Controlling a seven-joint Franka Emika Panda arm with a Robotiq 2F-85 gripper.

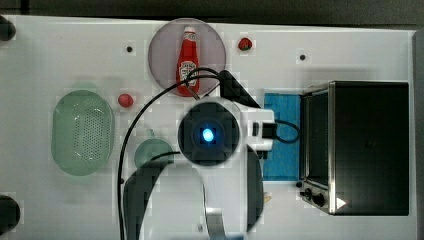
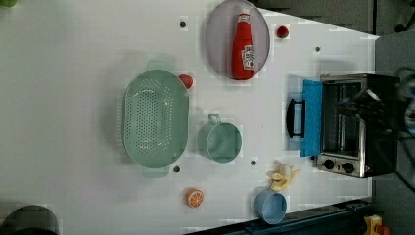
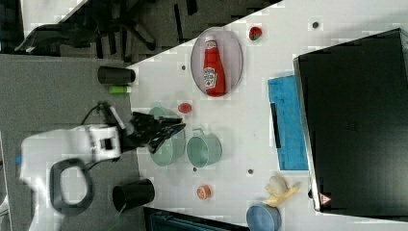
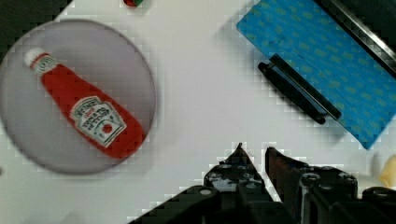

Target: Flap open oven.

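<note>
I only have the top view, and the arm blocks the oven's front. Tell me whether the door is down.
Observer: Down. In the left view the blue door lies flat in front of the oven, with the rack inside showing.
Operator: Report the handle.
Observer: The black bar handle sits bare at the door's outer edge. The wrist view shows the gripper apart from it, fingers slightly parted, holding nothing.
Operator: List what the arm hides near the knobs.
Observer: A peeled banana and a blue cup on the table.
</note>
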